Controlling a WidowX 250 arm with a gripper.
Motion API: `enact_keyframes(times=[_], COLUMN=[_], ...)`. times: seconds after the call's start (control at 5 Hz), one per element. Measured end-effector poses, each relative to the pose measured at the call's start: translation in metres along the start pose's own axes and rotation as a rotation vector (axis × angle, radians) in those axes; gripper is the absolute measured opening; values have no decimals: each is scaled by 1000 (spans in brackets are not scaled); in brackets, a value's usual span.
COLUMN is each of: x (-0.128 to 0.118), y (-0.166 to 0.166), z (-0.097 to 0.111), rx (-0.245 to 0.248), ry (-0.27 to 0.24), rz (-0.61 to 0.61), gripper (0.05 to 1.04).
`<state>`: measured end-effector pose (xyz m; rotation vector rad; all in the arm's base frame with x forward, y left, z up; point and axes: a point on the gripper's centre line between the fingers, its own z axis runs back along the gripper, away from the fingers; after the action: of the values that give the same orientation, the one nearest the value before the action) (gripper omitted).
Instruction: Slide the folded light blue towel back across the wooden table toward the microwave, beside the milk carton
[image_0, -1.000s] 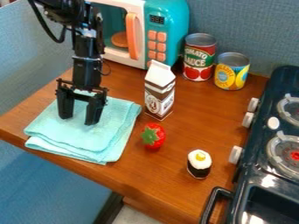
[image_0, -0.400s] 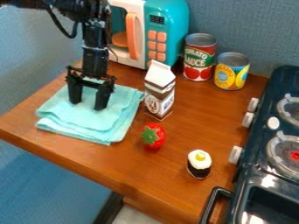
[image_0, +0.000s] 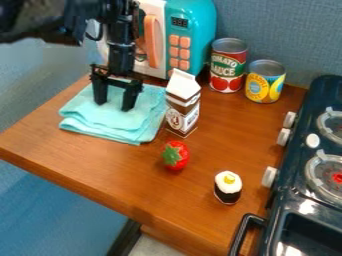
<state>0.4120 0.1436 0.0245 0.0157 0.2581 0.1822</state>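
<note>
Two fingers of the black gripper stand spread apart, pointing down, their tips on the aqua cloth; the gripper is open, with a clear gap between the fingers. The arm comes in from the upper left, its wrist hanging nearly upright above the cloth. On the wooden table, in front of the toy microwave and just left of the brown-and-white carton, the cloth lies folded in uneven layers. Soft and slightly rumpled, it has rounded corners, and a lower layer shows along its near edge.
</note>
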Motion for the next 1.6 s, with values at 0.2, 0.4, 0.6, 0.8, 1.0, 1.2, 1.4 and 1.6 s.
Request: enact_keyframes(times=[0.2,0.4,0.6,0.8,1.0,1.2,1.4,1.6], x=[5,-6,-15,-16,-25,-61,-101,-118], y=[-4,-5,-5,-8,-4,-10,-18,-23], z=[3,1,24,51,58,66,93,95], rx=[-6,-6,-26,-83,-27,43,104,96], ry=[-23,-46,-83,-107,-54,-11,-45,-62], rz=[-16,-27,-40,-78,-54,-49,-43,-46], gripper=[1004,1004,1001,1001,1001,1001,1001,1001])
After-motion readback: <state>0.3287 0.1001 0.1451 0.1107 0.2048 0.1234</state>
